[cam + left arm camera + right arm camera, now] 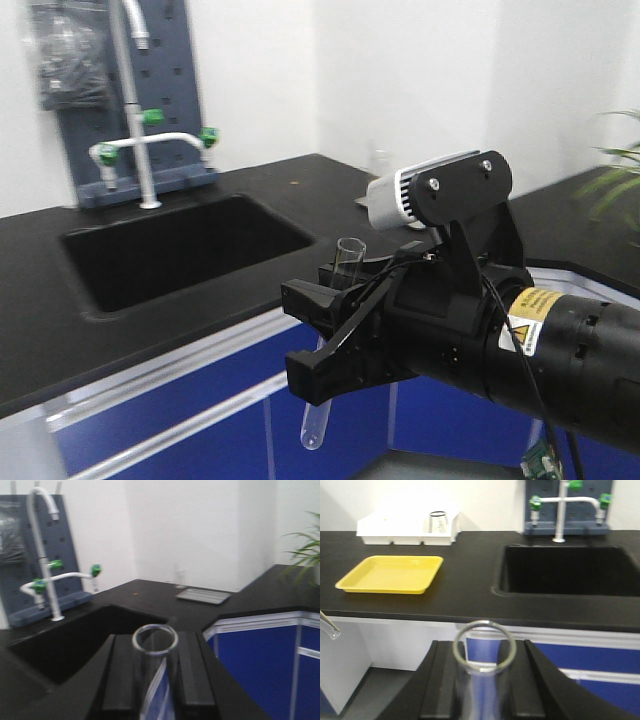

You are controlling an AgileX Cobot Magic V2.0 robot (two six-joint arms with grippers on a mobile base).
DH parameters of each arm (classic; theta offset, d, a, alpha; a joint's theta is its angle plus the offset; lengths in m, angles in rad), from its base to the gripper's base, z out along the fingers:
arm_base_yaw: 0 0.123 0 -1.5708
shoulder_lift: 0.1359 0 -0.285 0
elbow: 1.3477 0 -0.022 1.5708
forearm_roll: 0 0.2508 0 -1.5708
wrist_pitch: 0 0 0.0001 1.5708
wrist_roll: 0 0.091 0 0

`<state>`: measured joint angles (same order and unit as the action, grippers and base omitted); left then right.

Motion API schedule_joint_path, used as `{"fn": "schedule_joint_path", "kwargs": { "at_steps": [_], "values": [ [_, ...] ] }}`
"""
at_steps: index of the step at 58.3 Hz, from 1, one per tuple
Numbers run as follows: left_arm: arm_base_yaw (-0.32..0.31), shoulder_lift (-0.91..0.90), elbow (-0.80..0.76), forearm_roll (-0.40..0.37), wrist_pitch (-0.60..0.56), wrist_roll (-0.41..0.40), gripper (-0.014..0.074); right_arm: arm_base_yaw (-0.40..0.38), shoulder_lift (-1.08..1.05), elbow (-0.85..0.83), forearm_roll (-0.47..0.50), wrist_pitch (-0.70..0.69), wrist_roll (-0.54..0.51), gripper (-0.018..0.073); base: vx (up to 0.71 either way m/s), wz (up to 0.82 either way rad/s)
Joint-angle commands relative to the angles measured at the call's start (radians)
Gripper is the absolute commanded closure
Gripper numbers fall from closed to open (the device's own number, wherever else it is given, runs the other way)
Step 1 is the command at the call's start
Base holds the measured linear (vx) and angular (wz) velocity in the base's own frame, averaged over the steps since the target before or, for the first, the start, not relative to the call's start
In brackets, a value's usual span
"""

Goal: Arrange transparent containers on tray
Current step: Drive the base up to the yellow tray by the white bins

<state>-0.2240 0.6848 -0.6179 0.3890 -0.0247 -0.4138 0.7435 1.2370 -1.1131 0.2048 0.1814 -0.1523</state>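
- The left gripper (156, 692) is clamped on the left tube (151, 667). The tube stands upright between the 2 fingers, open rim up, in the air by the counter's (150, 597) front edge near the sink (75, 645).
- The right gripper (318, 338) is closed on the right tube (314, 420) at about mid-length. The tube is rim up and slightly tilted, and its round bottom hangs free below the fingers.
- The tray (390, 573) lies on the counter close to the front edge, left of the sink and in front of the white bins (395, 532). It holds 0 tubes.
- The step in hand looks like carrying a tube to the tray.
- To do it well, come in above the tray's rim and turn the tube from upright to lying flat.
- Lower it until the glass is almost on the tray floor, and only then let go.
- Lay it parallel to 1 rim and near it, so it cannot roll far and the 2nd tube has room.
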Motion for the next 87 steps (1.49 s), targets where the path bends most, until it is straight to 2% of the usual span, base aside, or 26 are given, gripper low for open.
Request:
{"fn": "schedule_joint_path", "kwargs": {
  "at_steps": [1,54,87],
  "values": [
    [-0.006,-0.002,-0.035,-0.005,-0.072,-0.003,0.0503,-0.006,-0.028,-0.037,-0.003,-0.084,-0.013,0.0477,0.16,0.63],
    [-0.006,-0.002,-0.035,-0.005,-0.072,-0.003,0.0503,-0.006,-0.028,-0.037,-0.003,-0.088,-0.013,0.0477,0.19,0.69],
    [-0.006,-0.002,-0.035,-0.005,-0.072,-0.003,0.0503,-0.006,-0.028,-0.037,-0.003,-0.088,-0.013,0.0477,0.19,0.35]
  ]
}}
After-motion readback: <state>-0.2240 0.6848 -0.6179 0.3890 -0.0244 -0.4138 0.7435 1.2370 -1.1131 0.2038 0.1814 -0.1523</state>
